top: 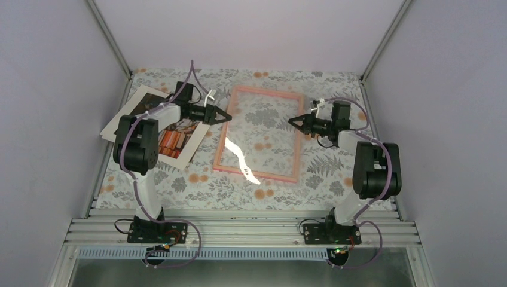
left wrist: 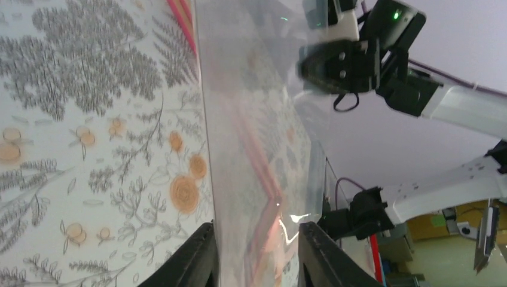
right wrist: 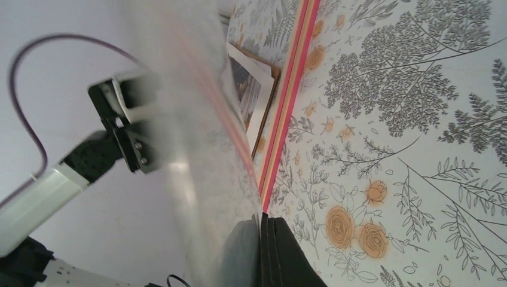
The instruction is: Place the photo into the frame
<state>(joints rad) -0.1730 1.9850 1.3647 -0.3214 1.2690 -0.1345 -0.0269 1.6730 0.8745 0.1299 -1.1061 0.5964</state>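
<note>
The pink frame [top: 222,141] lies flat mid-table; its rail also shows in the right wrist view [right wrist: 292,78] and in the left wrist view [left wrist: 182,18]. A clear pane [top: 261,136] with glare on it hangs tilted above the frame. My right gripper [top: 293,121] is shut on the pane's right edge [right wrist: 203,149], fingers pressed together [right wrist: 267,220]. My left gripper [top: 226,116] is open at the pane's left edge; the pane [left wrist: 257,119] passes between the spread fingers [left wrist: 257,230]. The photo [top: 177,142] lies at the left, partly hidden under the left arm; it also shows in the right wrist view [right wrist: 244,89].
A brown board edge [right wrist: 273,84] shows under the photo. The table has a floral cloth [top: 323,164]. Lavender-grey walls close in on the left, right and back. An aluminium rail [top: 239,230] carries the arm bases at the near edge.
</note>
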